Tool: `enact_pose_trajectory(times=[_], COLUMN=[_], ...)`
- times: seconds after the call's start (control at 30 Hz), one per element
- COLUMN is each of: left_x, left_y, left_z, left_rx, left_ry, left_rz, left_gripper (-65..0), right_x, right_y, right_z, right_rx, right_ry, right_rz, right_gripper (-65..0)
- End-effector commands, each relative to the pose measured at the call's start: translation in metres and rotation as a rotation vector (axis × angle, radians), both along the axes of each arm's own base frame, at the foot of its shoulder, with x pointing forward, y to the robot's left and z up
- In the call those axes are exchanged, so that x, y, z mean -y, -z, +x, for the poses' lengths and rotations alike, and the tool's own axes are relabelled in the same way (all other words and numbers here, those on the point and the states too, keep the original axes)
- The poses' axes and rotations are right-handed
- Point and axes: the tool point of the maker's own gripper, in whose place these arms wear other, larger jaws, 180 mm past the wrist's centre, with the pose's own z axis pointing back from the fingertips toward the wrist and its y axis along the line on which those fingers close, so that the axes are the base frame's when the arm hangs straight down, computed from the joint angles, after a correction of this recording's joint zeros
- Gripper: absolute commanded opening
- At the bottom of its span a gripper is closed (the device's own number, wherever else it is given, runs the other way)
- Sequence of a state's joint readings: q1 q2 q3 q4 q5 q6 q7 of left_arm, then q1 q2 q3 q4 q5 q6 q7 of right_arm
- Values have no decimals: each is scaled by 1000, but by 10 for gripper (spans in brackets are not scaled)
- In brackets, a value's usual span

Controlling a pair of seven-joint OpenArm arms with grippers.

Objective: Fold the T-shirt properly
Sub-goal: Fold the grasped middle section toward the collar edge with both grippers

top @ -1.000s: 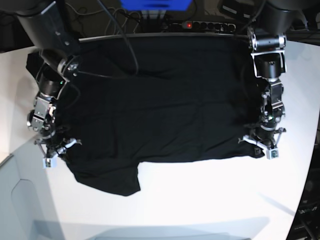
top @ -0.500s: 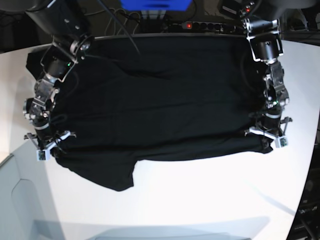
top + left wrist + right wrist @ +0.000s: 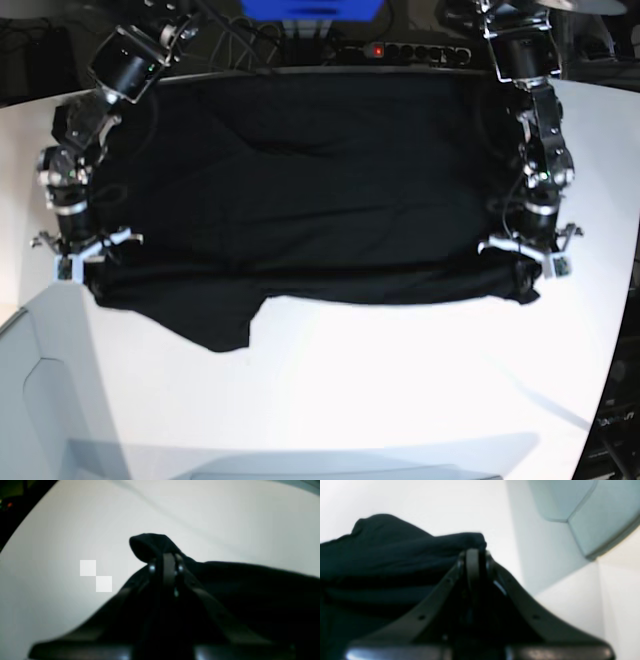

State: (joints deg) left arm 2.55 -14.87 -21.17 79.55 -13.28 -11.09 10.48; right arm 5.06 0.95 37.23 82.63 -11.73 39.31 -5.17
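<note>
The black T-shirt lies spread wide across the white table, with one sleeve trailing toward the near side. My right gripper is at the shirt's left edge in the base view, shut on a fold of the black cloth, as the right wrist view shows. My left gripper is at the shirt's right edge, likewise shut on a bunched bit of the cloth. The near edge runs taut between the two grippers.
Behind the table's far edge sit a power strip with a red light, a blue box and loose cables. A pale grey panel covers the near left corner. The table ends close to my left gripper on the right.
Both grippers have moved toward the far side of the table, the right one also outward, carrying the shirt's near edge with them. The cloth now lies wider and tauter.
</note>
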Motion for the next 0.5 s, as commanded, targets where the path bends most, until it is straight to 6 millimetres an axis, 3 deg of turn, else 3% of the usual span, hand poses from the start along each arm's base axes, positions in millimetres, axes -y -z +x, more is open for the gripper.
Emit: enact_pose_trajectory(times=[0.0,0.13,0.23,0.47], left_x=[-3,-22,-31,-48], left_y=[-21,-26,-18,-6], left_z=[4,-23,-41,-71], left_rx=[72,105,98,73], left_ry=[-3,-74,-110,-173], left_rz=[1,-85,-152,-205], left_gripper=[-650,-650,-650,-650], right_x=[2,4,9,19], right_y=[-23,-23,-18,-10], right_z=[2,-19,-31,-45], right_rx=[77,71,62,36], right_ry=[-12,-10,-8,-7], right_rz=[-8,-22,-7,-4], right_gripper=[-650,-650,-650,-650])
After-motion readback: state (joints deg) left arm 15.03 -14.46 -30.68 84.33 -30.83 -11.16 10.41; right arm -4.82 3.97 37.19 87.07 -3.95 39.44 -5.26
